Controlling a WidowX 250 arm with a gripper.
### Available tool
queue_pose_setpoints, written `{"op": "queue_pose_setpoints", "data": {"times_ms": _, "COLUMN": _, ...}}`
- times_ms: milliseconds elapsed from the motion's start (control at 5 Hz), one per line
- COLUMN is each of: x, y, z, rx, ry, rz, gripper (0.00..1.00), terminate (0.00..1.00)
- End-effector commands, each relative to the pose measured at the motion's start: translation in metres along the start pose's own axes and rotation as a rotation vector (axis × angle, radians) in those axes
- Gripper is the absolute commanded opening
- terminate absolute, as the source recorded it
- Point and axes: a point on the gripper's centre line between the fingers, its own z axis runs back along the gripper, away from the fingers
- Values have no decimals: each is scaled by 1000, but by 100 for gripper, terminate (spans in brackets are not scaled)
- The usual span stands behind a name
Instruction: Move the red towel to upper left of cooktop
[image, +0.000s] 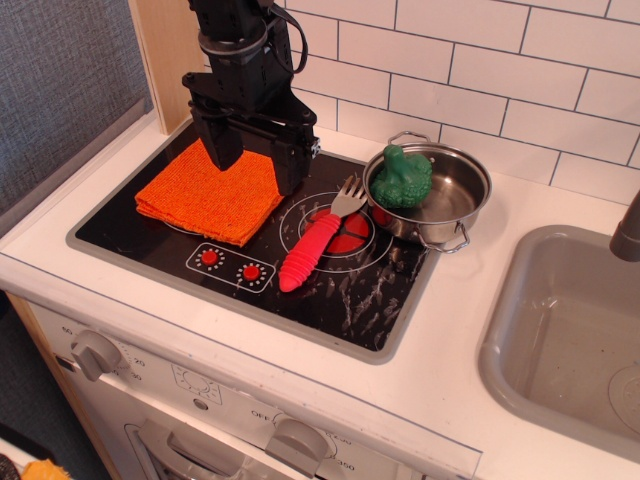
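The red towel (212, 194) is an orange-red folded woven cloth. It lies flat on the left part of the black cooktop (370, 300), over the left burner. My gripper (255, 160) hangs just above the towel's far right part. Its two black fingers (222, 145) stand apart, one over the towel's back edge and one by its right edge. The gripper is open and holds nothing.
A red-handled fork (318, 240) lies on the right burner, close to the towel's right corner. A steel pot (452, 195) with a green broccoli toy (403, 178) sits at the cooktop's back right. A grey sink (570, 340) is to the right. A white tiled wall stands behind.
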Motion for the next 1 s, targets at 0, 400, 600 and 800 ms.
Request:
{"op": "queue_pose_setpoints", "data": {"times_ms": 0, "x": 0, "y": 0, "z": 0, "rx": 0, "ry": 0, "rz": 0, "gripper": 100, "terminate": 0}}
{"op": "queue_pose_setpoints", "data": {"times_ms": 400, "x": -3, "y": 42, "z": -10, "rx": 77, "ry": -31, "rz": 89, "gripper": 100, "terminate": 0}}
{"op": "queue_pose_setpoints", "data": {"times_ms": 600, "x": 1, "y": 60, "z": -29, "rx": 92, "ry": -44, "rz": 117, "gripper": 100, "terminate": 0}}
{"op": "queue_pose_setpoints", "data": {"times_ms": 800, "x": 4, "y": 68, "z": -53, "rx": 83, "ry": -13, "rz": 98, "gripper": 100, "terminate": 0}}
